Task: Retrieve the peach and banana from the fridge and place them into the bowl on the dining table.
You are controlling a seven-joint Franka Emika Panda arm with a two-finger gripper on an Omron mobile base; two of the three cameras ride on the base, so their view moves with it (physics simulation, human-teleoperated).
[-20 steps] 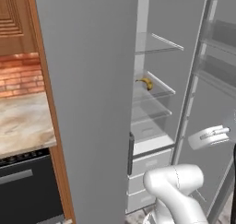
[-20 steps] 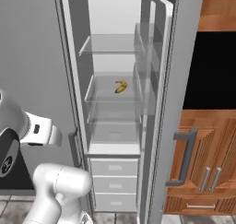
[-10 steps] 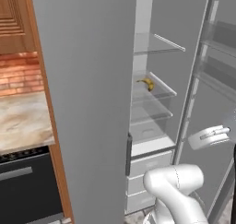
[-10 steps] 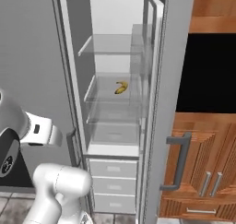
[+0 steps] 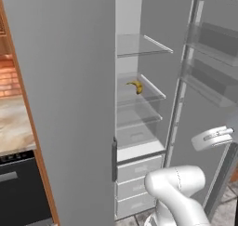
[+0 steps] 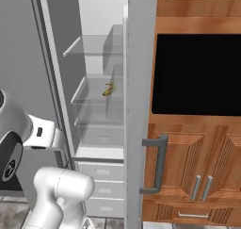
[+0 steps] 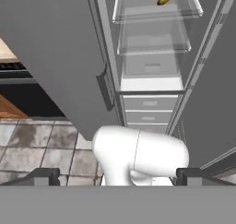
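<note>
Sliding sideways with my base, both base cameras have swung since a moment ago: the fridge [image 5: 69, 104] interior now sits further left in both the left base view and the right base view, while the banana keeps its shelf. My gripper [image 7: 117, 177] is spread wide with nothing between its dark fingertips [image 7: 44, 176], pointing over the grey tiled floor [image 7: 32, 149] toward the foot of the fridge. Beyond that come white drawers [image 7: 147, 110], then clear glass shelves. On the middle shelf lies the banana [image 5: 136, 86], small, curved, yellow with darker ends, near the back wall, well apart from my gripper. One fridge door stands open with empty bins; the other is closed, with a grey bar handle [image 6: 157, 164]. Wooden cabinets [image 6: 202, 176] and a black oven [image 6: 197, 75] flank it, with a brick wall [image 5: 10, 76] and stone counter [image 5: 14, 127] on the other side.
</note>
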